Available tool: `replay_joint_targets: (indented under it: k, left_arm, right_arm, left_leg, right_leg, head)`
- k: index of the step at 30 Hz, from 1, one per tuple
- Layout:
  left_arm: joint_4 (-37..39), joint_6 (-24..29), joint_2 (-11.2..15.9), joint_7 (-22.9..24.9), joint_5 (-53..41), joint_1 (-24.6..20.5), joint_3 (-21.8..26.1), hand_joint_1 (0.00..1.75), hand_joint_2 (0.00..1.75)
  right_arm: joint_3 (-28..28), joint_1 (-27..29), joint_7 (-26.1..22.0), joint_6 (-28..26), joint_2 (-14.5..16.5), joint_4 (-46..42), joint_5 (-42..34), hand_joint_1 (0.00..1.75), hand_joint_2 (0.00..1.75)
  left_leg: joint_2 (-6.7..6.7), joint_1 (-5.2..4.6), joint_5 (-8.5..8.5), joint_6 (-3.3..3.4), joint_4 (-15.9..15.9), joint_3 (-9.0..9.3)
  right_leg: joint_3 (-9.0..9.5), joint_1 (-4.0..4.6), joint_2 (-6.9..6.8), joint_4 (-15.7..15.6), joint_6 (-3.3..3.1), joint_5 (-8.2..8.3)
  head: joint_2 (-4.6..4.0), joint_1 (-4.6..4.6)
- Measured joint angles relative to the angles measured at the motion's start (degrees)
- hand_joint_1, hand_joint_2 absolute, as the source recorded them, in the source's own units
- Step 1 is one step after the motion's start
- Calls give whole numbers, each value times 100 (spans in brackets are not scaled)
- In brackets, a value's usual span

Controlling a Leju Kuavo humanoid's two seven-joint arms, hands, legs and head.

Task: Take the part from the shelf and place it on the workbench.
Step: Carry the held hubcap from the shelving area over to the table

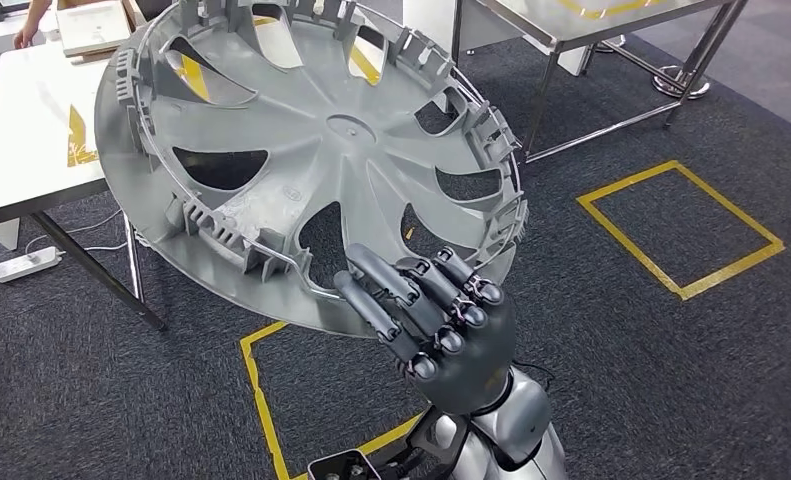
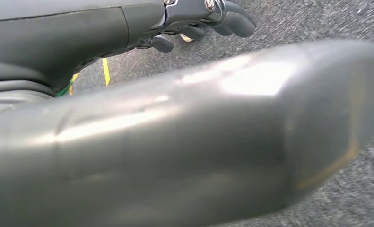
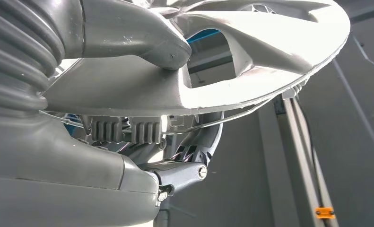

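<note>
The part is a large grey wheel cover [image 1: 311, 150] with curved spokes and clips around its rim, held up tilted in the head view, inner side facing me. My right hand [image 1: 441, 325] grips its near rim from below, fingers [image 1: 401, 300] lying over the inner edge. In the right wrist view the thumb [image 3: 142, 38] presses on the wheel cover [image 3: 270, 47] while dark fingers [image 3: 194, 156] wrap the other side of the rim. My left hand [image 2: 199, 21] hangs over the carpet, holding nothing, fingers slightly curved. The white workbench [image 1: 21, 150] stands at the left, partly behind the cover.
A box [image 1: 91, 25] lies on the workbench, and a person's hand [image 1: 26, 35] rests near it. A power strip [image 1: 26, 265] lies on the carpet under the bench. A metal-legged table [image 1: 571, 30] stands at the back right. Yellow tape squares [image 1: 681, 225] mark the floor.
</note>
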Motion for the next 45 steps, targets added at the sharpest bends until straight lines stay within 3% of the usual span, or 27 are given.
replay_joint_targets:
  k: [2,6,8,10,11,12,13,15,17,19,21,23,26,27,28,30,31,33,35,37,39,41,42,43,45]
  left_arm:
    - [3,-2,0,0,0,14,0,0,0]
    - [2,-1,-16,-4,1,17,2,0,0]
    - [0,3,-18,-6,3,6,2,0,0]
    - [0,4,-16,-7,6,2,2,0,0]
    - [1,5,-17,-7,9,8,2,0,0]
    - [2,5,-19,-6,11,15,2,0,0]
    - [2,5,-21,-5,13,20,2,0,0]
    - [3,7,-23,-4,11,19,2,0,0]
    - [2,11,-20,-6,4,4,2,0,0]
    - [1,14,-19,-9,-8,1,1,0,0]
    - [1,14,-18,-13,-18,5,1,0,0]
    - [2,14,-18,-15,-22,-14,1,0,0]
    - [3,14,-19,-10,-28,-27,0,0,0]
    - [3,14,-16,-7,-29,-20,0,0,0]
    - [2,14,-11,-3,-30,-14,1,0,0]
    - [1,14,-1,0,-30,-11,1,0,0]
    - [1,14,4,0,-31,-19,1,0,0]
    - [1,14,8,1,-32,-42,0,0,0]
    - [1,14,4,2,-33,-48,0,0,0]
    - [-4,14,4,0,-34,-49,0,0,0]
    - [-9,13,7,-2,-40,-75,0,0,0]
    - [-10,9,6,-2,-49,-87,0,0,0]
    - [-10,6,5,-1,-52,-83,0,0,0]
    - [-10,3,5,1,-57,-78,0,0,0]
    - [-10,-1,5,5,-68,-72,0,0,0]
  right_arm:
    - [2,5,6,-2,-12,-1,4,175,175]
    - [3,16,5,2,-35,-4,-16,175,175]
    - [3,17,-7,3,-48,-7,-28,175,175]
    - [3,20,-20,2,-61,-8,-37,175,175]
    - [3,23,-21,2,-67,-8,-39,175,175]
    - [3,24,-20,2,-72,-8,-42,175,175]
    - [3,26,-18,2,-76,-7,-42,175,175]
    - [3,28,-17,3,-81,-5,-40,175,175]
    - [3,33,-26,3,-89,-4,-29,175,175]
    - [3,34,-31,3,-95,-9,-14,175,175]
    - [3,36,-23,3,-97,-16,-5,175,175]
    - [3,40,-11,2,-97,-19,-4,175,175]
    - [3,55,-3,0,-98,-20,15,175,175]
    - [3,64,0,0,-98,-20,26,175,175]
    - [3,72,7,1,-98,-20,33,175,175]
    - [3,80,18,2,-98,-22,42,175,175]
    - [3,82,20,1,-98,-27,42,175,175]
    - [3,81,24,-1,-98,-42,48,175,175]
    - [7,76,43,-1,-98,-51,60,175,175]
    - [21,64,102,1,-99,-51,89,175,175]
    - [37,55,178,3,-106,-50,130,175,175]
    - [50,57,235,3,-118,-50,158,175,175]
    - [56,58,263,3,-126,-50,171,175,175]
    - [62,58,291,3,-134,-50,167,175,175]
    - [78,56,326,3,-151,-50,126,175,175]
  left_leg:
    - [89,-28,409,63,-421,69]
    - [-11,15,385,210,-490,252]
    - [-66,29,319,261,-497,353]
    - [-127,35,245,261,-495,405]
    - [-160,41,204,249,-494,441]
    - [-197,52,161,230,-493,491]
    - [-238,68,114,206,-492,555]
    - [-319,99,15,147,-488,694]
    - [-386,111,-57,68,-496,756]
    - [-423,113,-65,-27,-487,784]
    - [-342,116,-59,-82,-358,762]
    - [-189,102,-179,-96,95,498]
    - [-109,77,-498,-95,997,-136]
    - [-105,67,-458,-76,1051,-241]
    - [-96,52,-299,-45,912,-248]
    - [14,-9,194,55,228,-46]
    - [112,-49,295,98,-99,56]
    - [250,-110,313,165,-398,162]
    - [184,-104,324,212,-424,192]
    - [66,-61,357,261,-459,241]
    - [-47,-28,342,301,-480,279]
    - [-160,-22,301,315,-479,303]
    - [-209,-18,271,313,-478,330]
    - [-257,-12,236,303,-477,374]
    - [-328,0,149,269,-478,476]
  right_leg:
    - [105,25,-34,12,65,-153]
    - [181,33,-51,299,199,-236]
    - [-114,-4,-23,812,272,-430]
    - [-604,-52,-10,1450,341,-721]
    - [-796,-75,-9,1624,367,-779]
    - [-901,-94,-9,1616,384,-714]
    - [-906,-111,-2,1403,394,-513]
    - [-761,-142,75,680,408,55]
    - [-651,-136,168,231,382,273]
    - [-599,-111,174,173,287,246]
    - [-496,-112,123,130,184,287]
    - [-401,-107,56,94,100,248]
    - [-313,-55,-29,91,14,151]
    - [-274,-36,-52,91,1,115]
    - [-226,-18,-77,91,-5,77]
    - [-120,6,-142,90,1,-4]
    - [-80,21,-176,94,19,-44]
    - [-50,44,-258,94,78,-120]
    - [-15,67,-354,82,145,-193]
    - [-27,63,-285,227,221,-311]
    - [-343,17,-96,817,298,-563]
    - [-862,-38,-19,1559,349,-761]
    - [-1044,-59,-14,1726,364,-708]
    - [-1108,-76,-12,1651,373,-514]
    - [-954,-97,-8,944,369,93]
  head:
    - [0,-2]
    - [0,10]
    - [0,27]
    - [0,33]
    - [0,33]
    - [0,33]
    - [0,34]
    - [0,35]
    - [0,40]
    - [0,44]
    - [0,34]
    - [0,14]
    - [0,6]
    - [0,6]
    - [0,6]
    - [0,6]
    - [0,3]
    - [0,6]
    - [0,8]
    - [0,27]
    - [0,51]
    - [0,54]
    - [0,54]
    - [0,54]
    - [0,56]
